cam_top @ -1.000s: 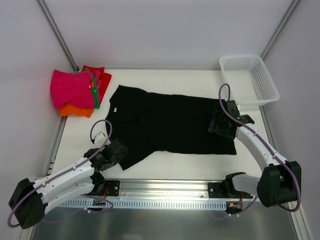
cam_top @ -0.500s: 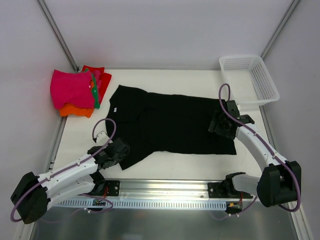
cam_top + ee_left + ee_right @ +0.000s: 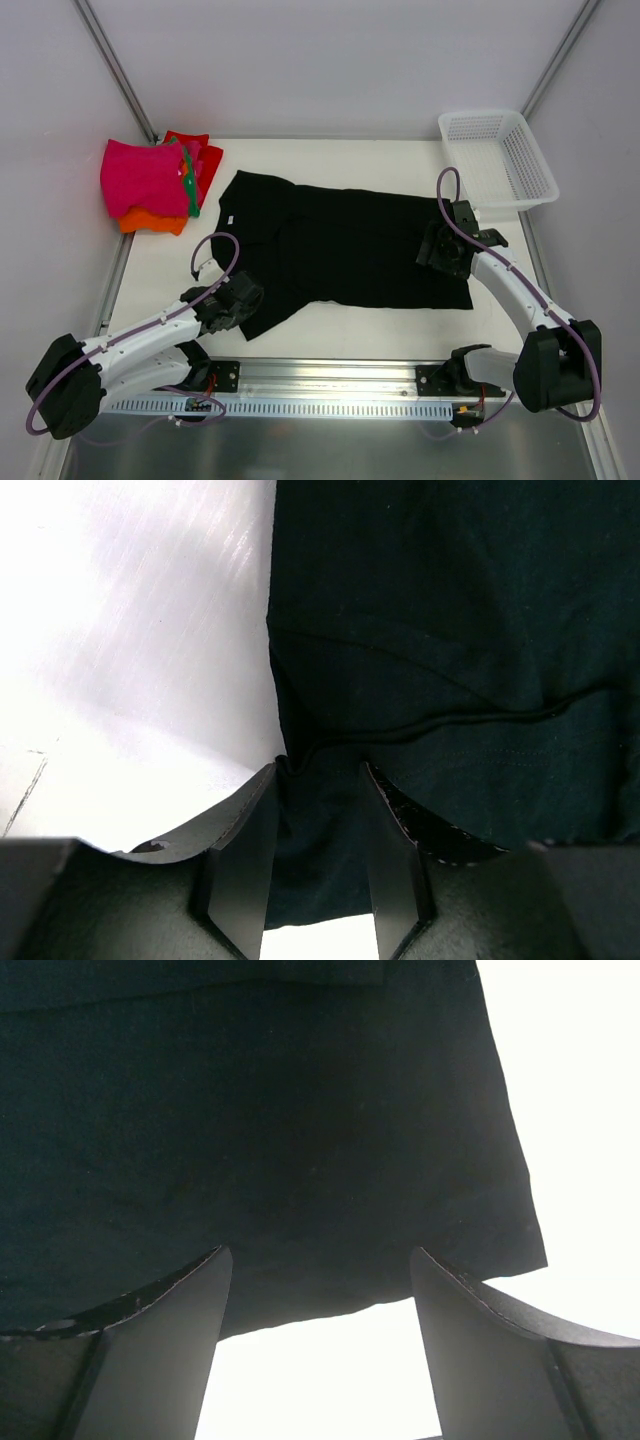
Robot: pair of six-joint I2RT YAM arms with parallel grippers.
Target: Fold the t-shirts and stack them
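The left pincer [image 3: 318, 780] has its two dark fingers [image 3: 240, 860] a narrow gap apart. It sits at the near sleeve [image 3: 265, 312] of the large plain black short-sleeved cloth t-shirt [image 3: 350, 245]. The sleeve edge lies in the gap between the fingers, and a stitched hem line runs just ahead of the fingertips. We cannot tell whether the fingers press on the cloth. To the left of this pincer we see the white table top [image 3: 130, 630].

The right pincer [image 3: 318, 1260] has its fingers wide apart and grips nothing. It hangs over the bottom hem of the black t-shirt, near the hem's near corner. The cloth fills the view ahead of the fingers, and its near side edge crosses the gap between them.

The black t-shirt lies spread flat between the two pincers. Its neck is toward the left pincer's side, and the small white neck label [image 3: 229, 217] lies beyond that pincer.

Farther beyond the left pincer and to its left, well apart from it, we see the stack of folded shirts:
- The magenta-pink folded shirt [image 3: 145, 178] lies on top.
- The orange folded shirt [image 3: 150, 222] lies under it.
- The red folded shirt [image 3: 205, 150] and the green folded shirt [image 3: 188, 185] show at the stack's right edge.

Beyond the right pincer and slightly to its right stands the white plastic mesh basket [image 3: 497, 160].
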